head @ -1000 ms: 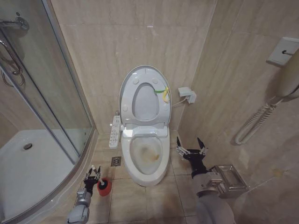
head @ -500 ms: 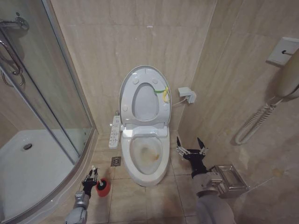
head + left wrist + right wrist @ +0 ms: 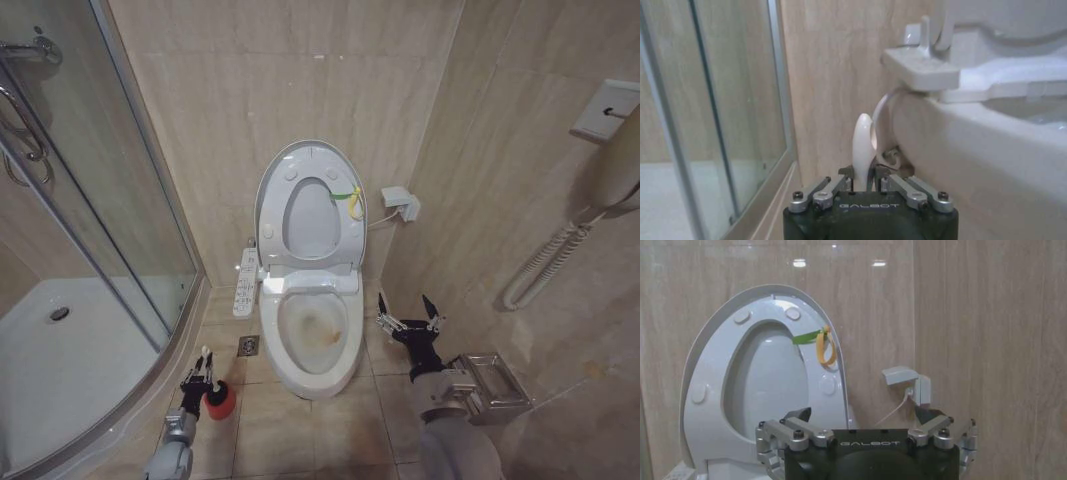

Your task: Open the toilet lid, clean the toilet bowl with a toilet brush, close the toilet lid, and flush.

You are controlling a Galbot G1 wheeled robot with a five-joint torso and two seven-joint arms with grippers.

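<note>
Two grippers sit low on either side of the toilet bowl (image 3: 318, 340), which shows yellow-brown staining inside. The toilet lid (image 3: 308, 205) stands raised against the wall behind the bowl, its yellow-green strap (image 3: 353, 200) hanging at its edge. The left gripper (image 3: 199, 377) is down at the floor on the bowl's left, near the floor drain (image 3: 248, 346), over the red holder (image 3: 220, 402). In the left wrist view its fingers (image 3: 815, 192) are clenched on the toilet brush (image 3: 862, 150), whose white handle rises straight up between them, close beside the bowl's outer wall. The right gripper (image 3: 408, 318) hangs on the bowl's right, fingers spread wide and holding nothing.
</note>
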